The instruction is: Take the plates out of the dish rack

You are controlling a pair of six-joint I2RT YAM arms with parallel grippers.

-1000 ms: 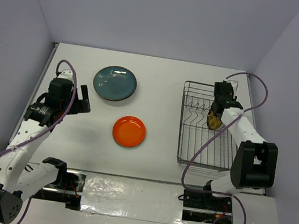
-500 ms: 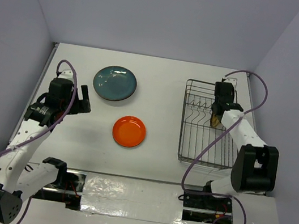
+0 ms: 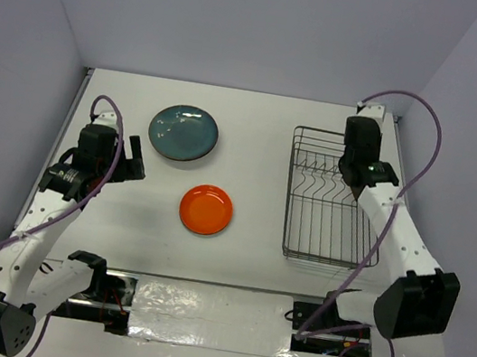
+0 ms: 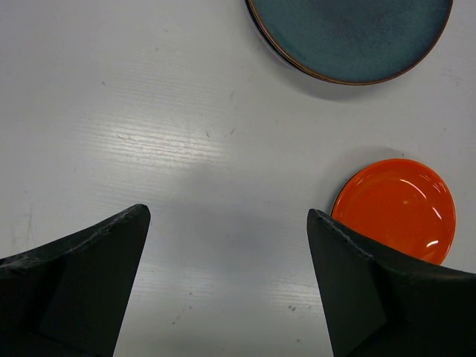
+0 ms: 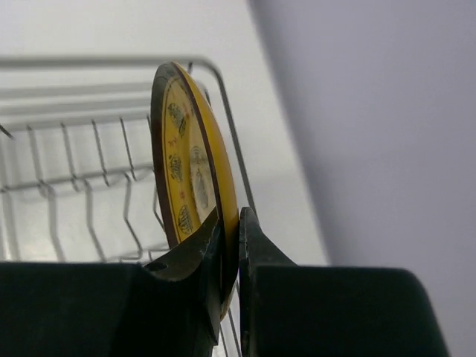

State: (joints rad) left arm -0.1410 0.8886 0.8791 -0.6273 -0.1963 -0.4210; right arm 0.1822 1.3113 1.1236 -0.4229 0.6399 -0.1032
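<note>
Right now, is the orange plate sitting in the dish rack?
No, the orange plate lies flat on the table, left of the dish rack.

White table (image 4: pixel 186 111) is spreading under and ahead of the left gripper (image 4: pixel 227 216), showing faint scuffs and a soft glare patch just ahead of it. Grey-lilac back wall (image 3: pixel 246 24) is standing well beyond both grippers. Left wall (image 3: pixel 4 103) is rising outboard of the left gripper. Right wall (image 5: pixel 372 111) is filling the view just right of the right gripper (image 5: pixel 230 223). Shiny crinkled strip (image 3: pixel 207 311) is lying along the table's near edge, well behind both grippers.
</note>
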